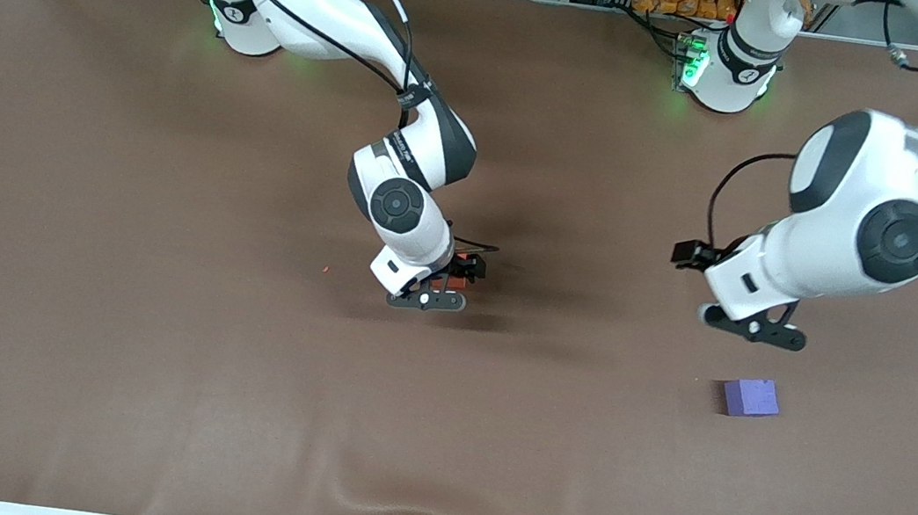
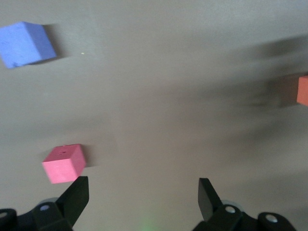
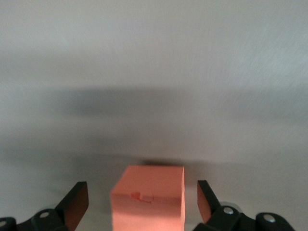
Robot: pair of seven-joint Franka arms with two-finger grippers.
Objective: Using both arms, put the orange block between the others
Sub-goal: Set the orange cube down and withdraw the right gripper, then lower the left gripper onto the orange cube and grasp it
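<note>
The orange block (image 3: 148,199) stands between my right gripper's (image 3: 142,193) open fingers, with a gap on each side. In the front view that gripper (image 1: 439,287) is low over the middle of the table and only a sliver of the orange block (image 1: 460,273) shows. My left gripper (image 1: 756,327) hangs open and empty toward the left arm's end of the table. The purple-blue cube (image 1: 751,397) lies nearer the front camera than that gripper. In the left wrist view, the red-pink cube (image 2: 64,163) sits just outside one finger of my left gripper (image 2: 142,191), with the purple-blue cube (image 2: 24,44) and orange block (image 2: 303,90) farther off.
A brown mat (image 1: 144,358) covers the whole table. A tiny red speck (image 1: 326,268) lies on it toward the right arm's end from the right gripper. The left arm's hand hangs over the mat and hides the red-pink cube in the front view.
</note>
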